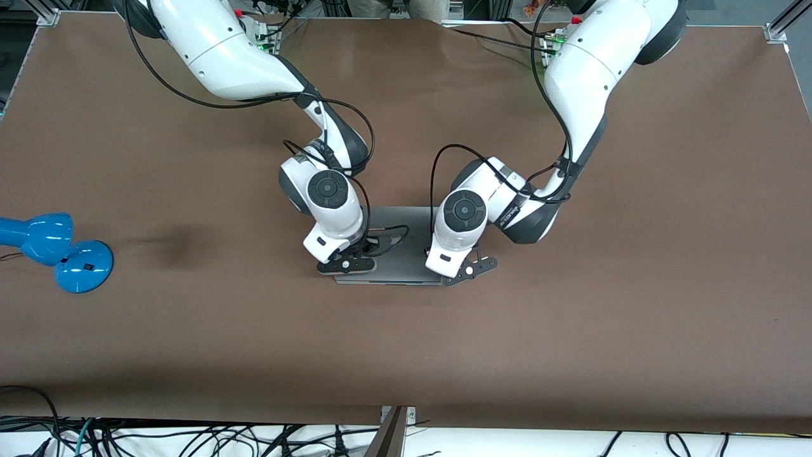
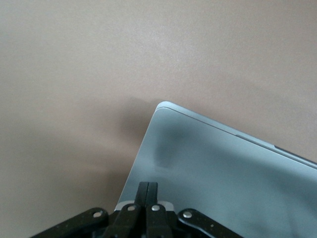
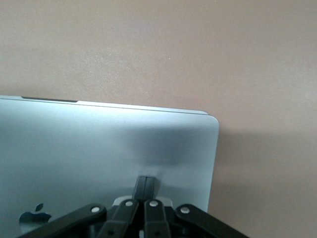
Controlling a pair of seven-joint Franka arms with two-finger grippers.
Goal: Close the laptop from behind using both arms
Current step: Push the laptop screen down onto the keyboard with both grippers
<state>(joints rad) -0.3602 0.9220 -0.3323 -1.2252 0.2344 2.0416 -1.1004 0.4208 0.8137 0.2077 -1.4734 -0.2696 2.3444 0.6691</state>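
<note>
The silver-grey laptop [image 1: 403, 259] lies on the brown table [image 1: 571, 317] with its lid down flat. No keys or screen show. My right gripper [image 1: 347, 263] is shut, its fingertips on the lid near the corner toward the right arm's end [image 3: 147, 181]. The black apple logo [image 3: 34, 216] shows beside it on the lid [image 3: 99, 148]. My left gripper [image 1: 468, 269] is shut, its fingertips just above the lid [image 2: 223, 173] near the corner toward the left arm's end [image 2: 147, 186]. Both white arms reach over the laptop from the bases' side.
A blue desk lamp [image 1: 57, 251] lies near the table's edge at the right arm's end. Cables hang along the edge nearest the front camera [image 1: 190, 438].
</note>
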